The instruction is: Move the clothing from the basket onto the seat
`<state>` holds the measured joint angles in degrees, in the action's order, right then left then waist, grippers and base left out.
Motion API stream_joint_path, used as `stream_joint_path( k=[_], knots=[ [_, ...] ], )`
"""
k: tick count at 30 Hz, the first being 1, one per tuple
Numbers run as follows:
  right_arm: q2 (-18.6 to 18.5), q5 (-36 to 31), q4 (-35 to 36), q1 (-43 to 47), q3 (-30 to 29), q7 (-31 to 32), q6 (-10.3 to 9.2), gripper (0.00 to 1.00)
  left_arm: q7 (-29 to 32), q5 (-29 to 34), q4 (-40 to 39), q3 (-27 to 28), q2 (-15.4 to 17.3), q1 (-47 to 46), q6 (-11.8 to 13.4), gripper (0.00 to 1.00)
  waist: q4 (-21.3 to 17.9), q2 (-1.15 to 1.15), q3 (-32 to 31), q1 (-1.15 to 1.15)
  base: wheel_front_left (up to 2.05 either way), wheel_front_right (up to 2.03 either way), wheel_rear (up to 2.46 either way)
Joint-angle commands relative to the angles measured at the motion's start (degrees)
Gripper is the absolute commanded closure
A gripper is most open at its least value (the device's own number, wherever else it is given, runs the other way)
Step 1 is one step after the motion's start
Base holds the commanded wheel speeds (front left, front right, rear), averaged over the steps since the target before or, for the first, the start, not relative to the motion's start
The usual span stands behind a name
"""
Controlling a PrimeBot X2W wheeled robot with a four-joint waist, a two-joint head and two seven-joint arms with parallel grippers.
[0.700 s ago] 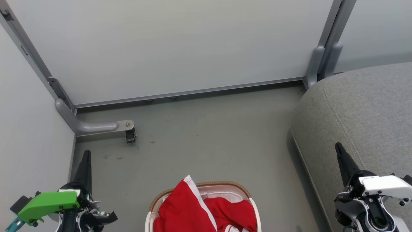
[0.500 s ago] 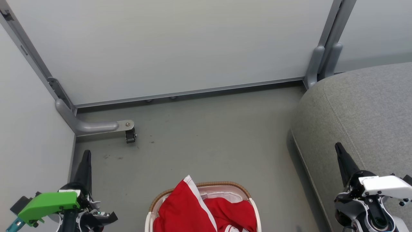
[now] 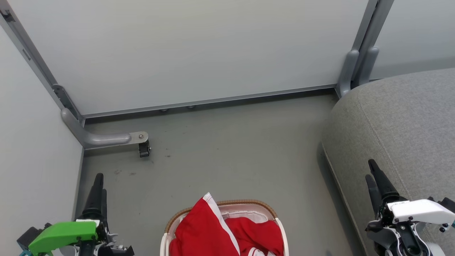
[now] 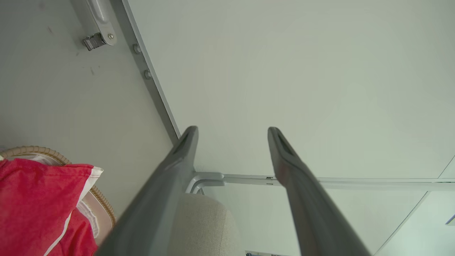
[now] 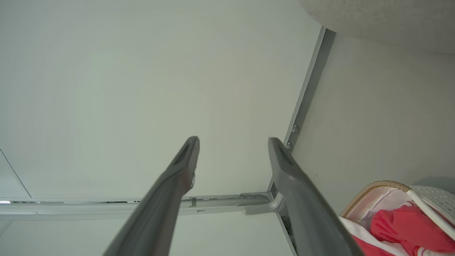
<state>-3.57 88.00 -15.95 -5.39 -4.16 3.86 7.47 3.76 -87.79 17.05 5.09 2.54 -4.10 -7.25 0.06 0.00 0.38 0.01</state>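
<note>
In the head view the basket (image 3: 249, 204) is cut off by the bottom edge, so that its near half is not seen. Most of its liner (image 3: 245, 214) is covered by the clothing (image 3: 202, 231), which is itself cropped there. The seat (image 3: 401, 121) is cut by the right and bottom edges. In the left wrist view part of the seat's corner is hidden behind a blurred finger (image 4: 160, 199) of the left pincer (image 4: 233, 128), and the basket is cropped at the left edge.
</note>
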Motion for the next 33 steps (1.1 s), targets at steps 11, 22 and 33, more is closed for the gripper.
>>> stream_joint_path(
  k=[11, 22, 33],
  knots=[
    [-2.09, -14.9, 1.16, -3.01, 2.54, -3.31, 0.02, 0.0, -3.25, 17.97, -1.09, -1.77, 1.33, -2.02, -0.11, 0.0, 0.13, 0.0, 0.21, 0.0, 0.0, 0.0, 0.0],
    [-2.72, -26.37, 0.17, -3.71, 3.84, -5.77, 0.02, 0.0, -5.71, 30.82, -1.17, -2.64, 1.79, -2.05, 0.21, 0.0, 0.31, 0.0, 0.35, 0.0, 0.0, 0.0, 0.0],
    [-3.8, -38.26, -1.94, -4.54, 5.86, -8.22, 0.02, 0.0, -8.14, 42.46, -0.71, -5.02, 2.72, -1.46, 1.38, 0.0, 0.48, 0.0, 0.3, 0.0, 0.0, 0.0, 0.0]
  ],
)
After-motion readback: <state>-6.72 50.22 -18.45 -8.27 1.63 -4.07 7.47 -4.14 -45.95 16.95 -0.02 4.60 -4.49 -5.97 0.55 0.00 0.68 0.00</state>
